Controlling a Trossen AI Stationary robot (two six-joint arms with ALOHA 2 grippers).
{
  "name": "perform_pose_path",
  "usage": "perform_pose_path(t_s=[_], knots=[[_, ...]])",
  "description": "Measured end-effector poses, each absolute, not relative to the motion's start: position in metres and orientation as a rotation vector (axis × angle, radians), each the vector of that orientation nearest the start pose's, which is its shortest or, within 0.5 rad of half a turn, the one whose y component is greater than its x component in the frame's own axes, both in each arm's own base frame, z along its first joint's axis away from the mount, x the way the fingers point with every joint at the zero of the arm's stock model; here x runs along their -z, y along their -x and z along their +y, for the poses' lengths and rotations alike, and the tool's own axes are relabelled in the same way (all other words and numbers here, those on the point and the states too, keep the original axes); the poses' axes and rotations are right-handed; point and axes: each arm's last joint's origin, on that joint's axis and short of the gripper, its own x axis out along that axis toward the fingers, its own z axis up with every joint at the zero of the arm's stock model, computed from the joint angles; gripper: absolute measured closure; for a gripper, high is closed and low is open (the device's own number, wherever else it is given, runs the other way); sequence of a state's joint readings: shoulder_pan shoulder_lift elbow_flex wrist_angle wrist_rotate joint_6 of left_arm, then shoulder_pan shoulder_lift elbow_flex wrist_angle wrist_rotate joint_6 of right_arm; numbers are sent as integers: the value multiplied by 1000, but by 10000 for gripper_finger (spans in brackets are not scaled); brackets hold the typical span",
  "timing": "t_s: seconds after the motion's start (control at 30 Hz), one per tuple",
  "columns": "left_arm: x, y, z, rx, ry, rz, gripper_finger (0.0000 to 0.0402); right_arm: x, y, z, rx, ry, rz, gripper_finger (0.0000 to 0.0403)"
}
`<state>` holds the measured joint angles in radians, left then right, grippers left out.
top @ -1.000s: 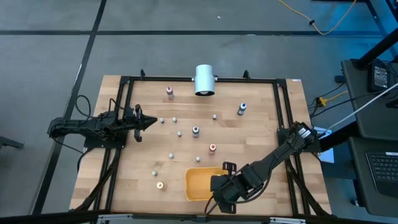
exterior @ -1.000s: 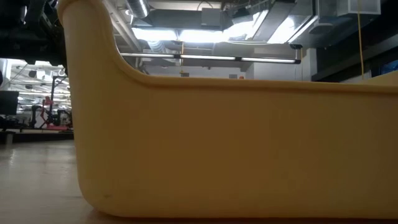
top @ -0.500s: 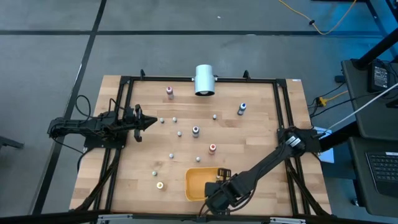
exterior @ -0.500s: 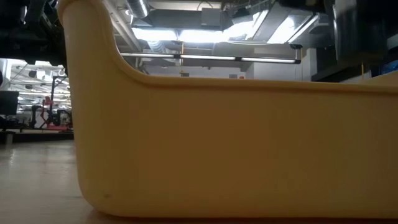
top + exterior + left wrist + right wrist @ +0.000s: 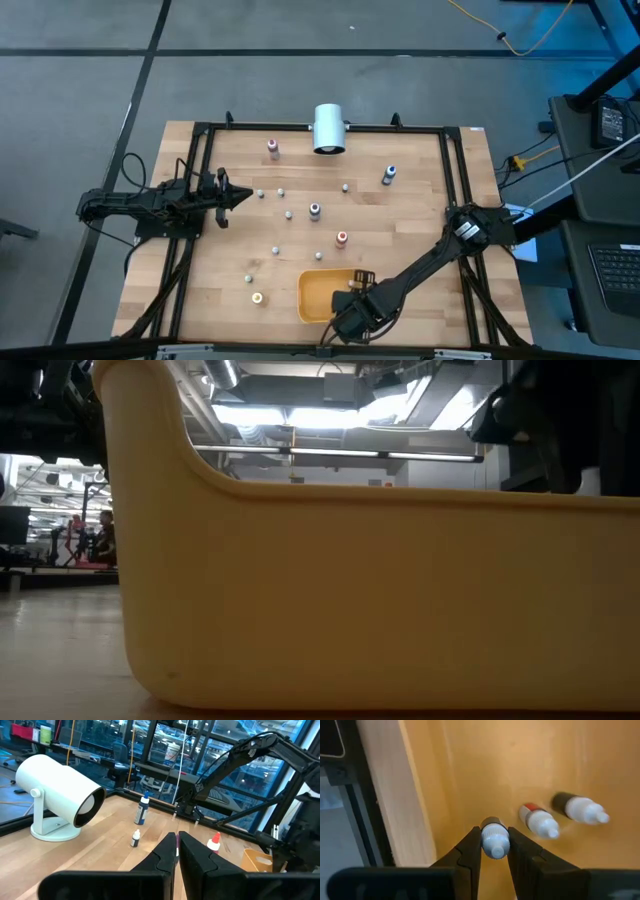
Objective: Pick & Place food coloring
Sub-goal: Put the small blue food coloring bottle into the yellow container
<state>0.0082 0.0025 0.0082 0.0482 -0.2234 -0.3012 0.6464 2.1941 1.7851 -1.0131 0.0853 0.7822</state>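
Pinched between the fingers of the right gripper point(image 5: 494, 851): one small bottle point(image 5: 494, 840) of food coloring, whitish cap toward the camera, hanging over the floor of the orange tray point(image 5: 470, 765). Already lying on that floor just beside it, two more bottles, one with a red band point(image 5: 538, 820) and one with a dark body point(image 5: 578, 809). Compared with a second ago, lowered almost straight down over the tray; now also looming dark above the tray's rim point(image 5: 400, 495) at table height. Likely meaning: carry nearly finished, release the next step, not yet done.

Farther out on the table point(image 5: 420, 200), several bottles left standing, among them pink-topped point(image 5: 272, 148), blue-topped point(image 5: 389, 174) and red-topped point(image 5: 342, 238). Beyond those, a white cylinder point(image 5: 328, 128) at the back edge. Parked at the left side, unchanged, the left gripper point(image 5: 238, 196) with fingers pressed together on nothing.
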Motion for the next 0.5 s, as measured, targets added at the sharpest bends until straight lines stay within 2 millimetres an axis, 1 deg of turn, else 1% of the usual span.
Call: perform_pose_path(t_s=[0.27, 0.5], knots=[[-171, -96, 7, -222, 306, -88, 384, -168, -349, 260, 90, -145, 1397, 321], [-171, -96, 7, -222, 306, -89, 384, -166, -348, 259, 111, -146, 1397, 321]])
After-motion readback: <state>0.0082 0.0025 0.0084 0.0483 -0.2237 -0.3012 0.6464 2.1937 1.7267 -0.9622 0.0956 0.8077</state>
